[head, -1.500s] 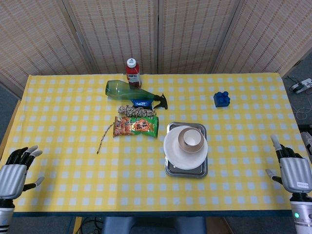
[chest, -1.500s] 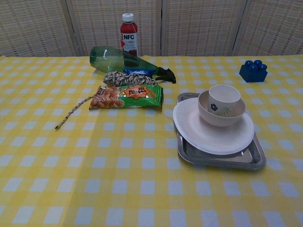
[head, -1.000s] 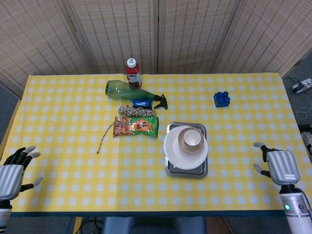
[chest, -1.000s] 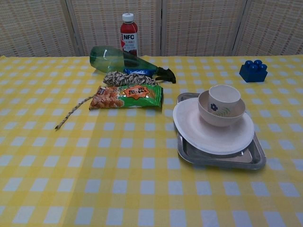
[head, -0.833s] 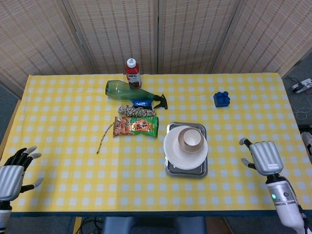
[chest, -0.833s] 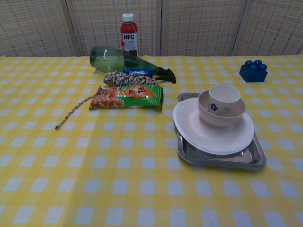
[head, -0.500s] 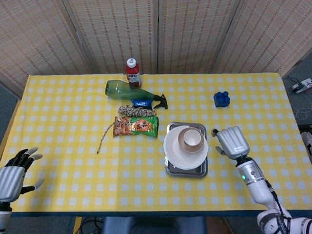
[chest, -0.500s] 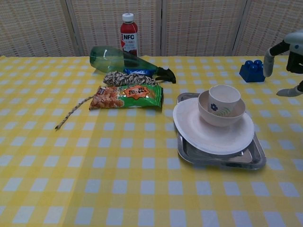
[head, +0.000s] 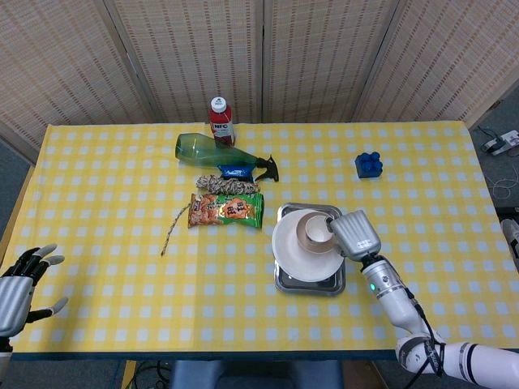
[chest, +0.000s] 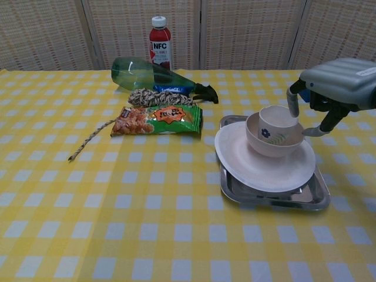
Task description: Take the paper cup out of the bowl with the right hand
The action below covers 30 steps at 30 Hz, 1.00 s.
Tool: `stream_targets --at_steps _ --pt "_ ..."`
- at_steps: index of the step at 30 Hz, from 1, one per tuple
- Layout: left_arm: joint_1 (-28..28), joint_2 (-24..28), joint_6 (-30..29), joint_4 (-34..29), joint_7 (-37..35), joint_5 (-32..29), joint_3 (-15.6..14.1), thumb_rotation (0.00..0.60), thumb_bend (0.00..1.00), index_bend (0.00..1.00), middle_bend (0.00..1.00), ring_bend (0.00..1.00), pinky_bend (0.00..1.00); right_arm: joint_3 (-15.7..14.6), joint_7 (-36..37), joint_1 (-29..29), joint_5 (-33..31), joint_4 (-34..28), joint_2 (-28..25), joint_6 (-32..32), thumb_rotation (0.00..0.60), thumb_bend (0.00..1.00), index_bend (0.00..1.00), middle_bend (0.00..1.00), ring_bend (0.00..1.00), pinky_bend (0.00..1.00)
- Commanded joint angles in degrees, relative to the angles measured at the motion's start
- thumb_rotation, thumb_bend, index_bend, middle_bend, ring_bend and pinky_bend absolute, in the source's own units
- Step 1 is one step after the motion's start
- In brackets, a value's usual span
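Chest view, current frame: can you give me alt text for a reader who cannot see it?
The right hand, fingers apart, hovers beside the paper cup that stands in the bowl, not yet gripping it. The bowl sits on a white plate on a metal tray. Behind, on the yellow checked table, lie a snack bag, a rope, a green spray bottle and a red juice bottle.
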State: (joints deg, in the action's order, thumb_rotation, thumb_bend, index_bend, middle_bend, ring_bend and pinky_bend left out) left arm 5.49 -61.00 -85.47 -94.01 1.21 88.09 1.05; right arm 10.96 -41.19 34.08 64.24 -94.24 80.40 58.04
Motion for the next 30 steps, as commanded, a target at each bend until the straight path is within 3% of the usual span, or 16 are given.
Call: stream_targets --at_steps 1,9,18,24,30 --pt "-0.10 0.19 -0.20 -0.13 -0.27 -0.03 0.09 0.600 0.02 0.35 0.17 0.14 0.35 -0.40 -0.33 0.95 -0.79 1.27 1.19 -0.46 0.600 0.20 0.49 1.00 1.00 1.00" --pt "-0.20 0.48 -0.30 -0.21 -0.74 0.08 0.09 0.600 0.02 0.35 0.17 0.14 0.35 -0.87 -0.75 3.46 -2.66 4.11 3.72 -1.53 0.600 0.26 0.51 1.00 1.00 1.00" --pt "-0.37 0.81 -0.46 -0.23 -1.45 -0.24 0.28 0.600 0.02 0.35 0.17 0.14 0.35 -1.78 -3.32 5.07 -5.48 2.30 3.06 -1.09 0.600 0.37 0.67 1.00 1.00 1.00" --pt "-0.31 0.84 -0.14 -0.21 -1.40 -0.40 0.28 0.600 0.02 0.35 0.17 0.14 0.35 -1.70 -5.73 5.62 -5.64 -3.03 0.55 1.80 0.600 0.38 0.69 1.00 1.00 1.00" --pt "-0.30 0.82 0.05 -0.35 -1.11 -0.44 0.23 0.600 0.02 0.35 0.17 0.14 0.35 -0.16 -8.99 6.67 -3.92 -12.10 -2.96 5.93 0.600 0.38 0.69 1.00 1.00 1.00"
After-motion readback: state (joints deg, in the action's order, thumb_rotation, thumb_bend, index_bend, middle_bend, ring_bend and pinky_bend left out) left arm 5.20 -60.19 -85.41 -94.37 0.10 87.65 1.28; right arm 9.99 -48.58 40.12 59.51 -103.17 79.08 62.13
